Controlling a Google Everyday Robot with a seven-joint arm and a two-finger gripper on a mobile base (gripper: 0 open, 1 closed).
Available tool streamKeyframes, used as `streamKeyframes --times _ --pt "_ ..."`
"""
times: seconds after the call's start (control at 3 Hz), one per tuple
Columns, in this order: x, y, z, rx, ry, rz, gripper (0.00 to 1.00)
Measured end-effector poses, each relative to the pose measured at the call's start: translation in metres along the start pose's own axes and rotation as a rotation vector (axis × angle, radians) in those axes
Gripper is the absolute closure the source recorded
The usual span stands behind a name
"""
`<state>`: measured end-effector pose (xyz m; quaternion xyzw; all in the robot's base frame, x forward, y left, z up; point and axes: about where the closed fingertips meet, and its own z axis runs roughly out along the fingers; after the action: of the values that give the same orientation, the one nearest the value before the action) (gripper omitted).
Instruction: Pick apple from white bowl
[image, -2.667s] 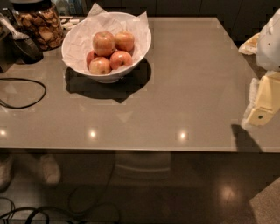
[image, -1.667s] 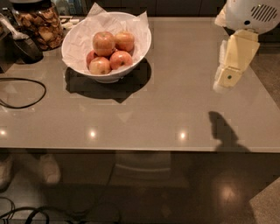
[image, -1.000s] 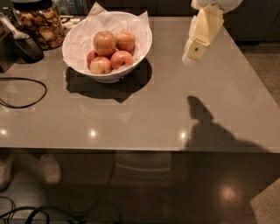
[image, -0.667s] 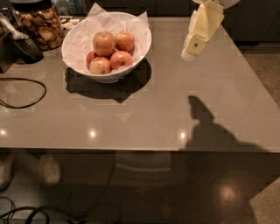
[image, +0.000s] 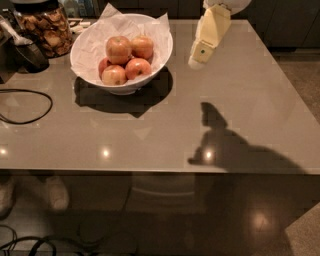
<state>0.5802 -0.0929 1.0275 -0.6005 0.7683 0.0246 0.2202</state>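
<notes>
Approach: the gripper (image: 199, 56) hangs upper centre, right of the white bowl (image: 122, 88), apparently empty; how far open, I cannot tell. Next, move left and descend onto the apple (image: 138, 67).

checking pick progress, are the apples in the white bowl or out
In: the apples lie heaped inside the white bowl. The gripper hangs over the table beside the bowl, carrying nothing.
</notes>
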Motion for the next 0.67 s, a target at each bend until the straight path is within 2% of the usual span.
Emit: streamKeyframes --times 0.33,0.67 --pt "-0.031 -0.004 0.020 -0.033 -0.030 -0.024 0.00" --pt "-0.075 -0.008 0.039 -0.039 -0.043 -0.091 0.00"
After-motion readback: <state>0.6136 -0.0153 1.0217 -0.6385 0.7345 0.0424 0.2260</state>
